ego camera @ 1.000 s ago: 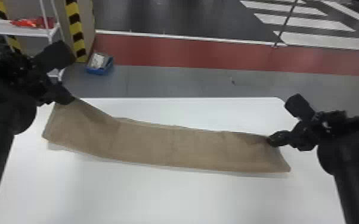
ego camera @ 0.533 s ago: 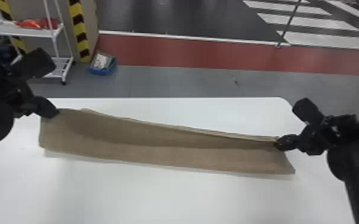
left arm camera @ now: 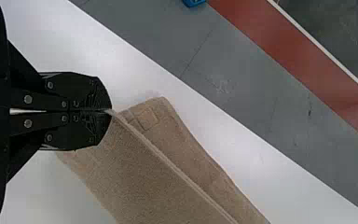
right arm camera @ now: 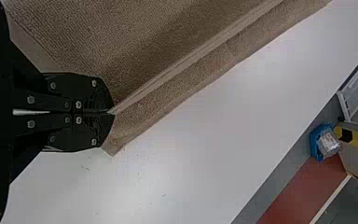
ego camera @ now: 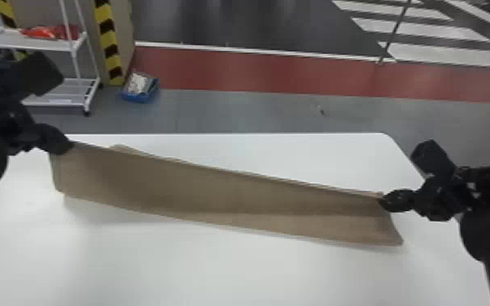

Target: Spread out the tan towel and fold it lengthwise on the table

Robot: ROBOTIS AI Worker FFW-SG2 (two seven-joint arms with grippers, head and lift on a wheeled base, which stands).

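The tan towel (ego camera: 215, 191) stretches as a long band across the white table (ego camera: 232, 268), its upper edge raised and a back layer peeking out behind at the left. At its upper left corner my left gripper (ego camera: 67, 147) is shut on the towel's edge. My right gripper (ego camera: 383, 200) pinches the same edge at the right end, lower in the view. In the left wrist view, the left gripper (left arm camera: 109, 111) holds the edge above another towel layer (left arm camera: 186, 144). The right wrist view has the right gripper (right arm camera: 112, 113) closed on the edge, with a strip of towel (right arm camera: 168, 102) beyond it.
Beyond the table's far edge (ego camera: 232, 133) lies grey floor. A white shelf cart (ego camera: 32, 42) with red items and a blue bin (ego camera: 139, 95) stand on the floor at the back left.
My left gripper has moved left and toward the table's near side, drawing the towel's left end along. My right gripper has shifted slightly right; both kept hold of the towel.
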